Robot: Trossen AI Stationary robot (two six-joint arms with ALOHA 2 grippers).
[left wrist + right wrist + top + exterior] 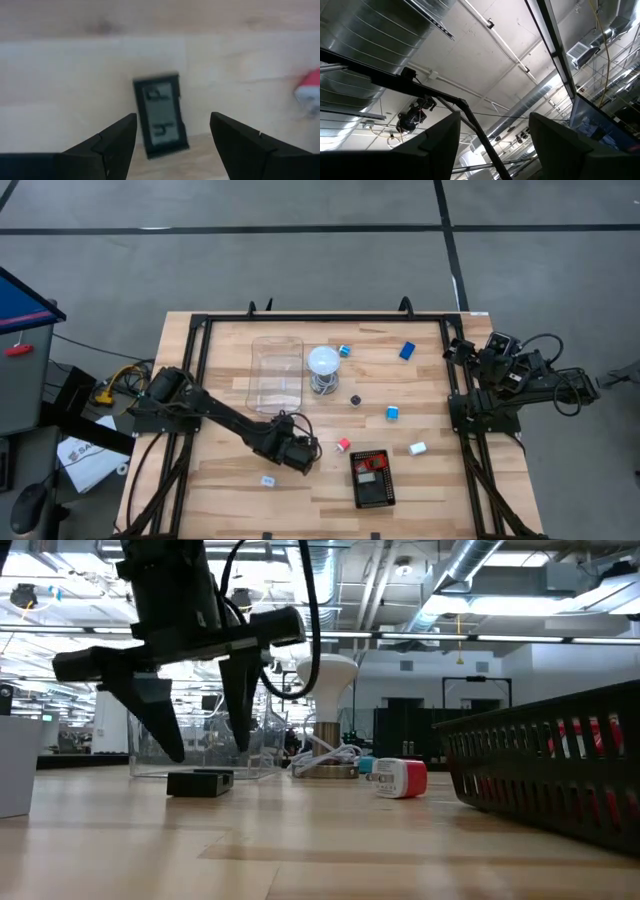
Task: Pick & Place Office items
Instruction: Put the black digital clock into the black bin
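Observation:
A flat black rectangle with a pale label [160,116] lies flat on the wooden table [230,500]. My left gripper [208,748] hangs open just above it, pointing down, one finger on either side and touching nothing. In the high view the gripper [300,452] hides this piece. A red and white block [343,445] lies just to its right. Blue blocks [393,412] [407,351] and a white block [417,448] lie farther right. My right gripper [492,120] stands open at the table's right edge, pointing up at the ceiling.
A black tray [388,490] holding red pieces sits near the front edge, right of my left gripper. A clear plastic box [276,372] and a white round-topped stand [323,366] are behind it. A small white block [268,479] lies at the near left.

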